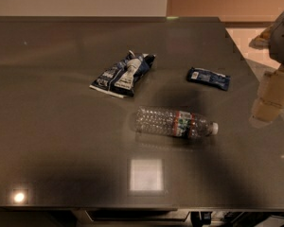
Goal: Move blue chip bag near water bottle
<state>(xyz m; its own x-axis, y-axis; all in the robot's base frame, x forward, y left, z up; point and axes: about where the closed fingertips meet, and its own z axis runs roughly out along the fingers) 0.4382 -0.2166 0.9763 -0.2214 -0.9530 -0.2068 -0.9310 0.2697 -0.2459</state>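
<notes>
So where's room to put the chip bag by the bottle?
The table is bare left of the water bottle and in front of it, toward the near edge. It is tighter behind the bottle, between the blue chip bag and the blue wrapped bar. The gripper hangs at the right edge.

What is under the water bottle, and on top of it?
Only the grey table lies under the water bottle; nothing rests on it. The contact strip is hidden. The gripper hangs at the picture's right edge.
</notes>
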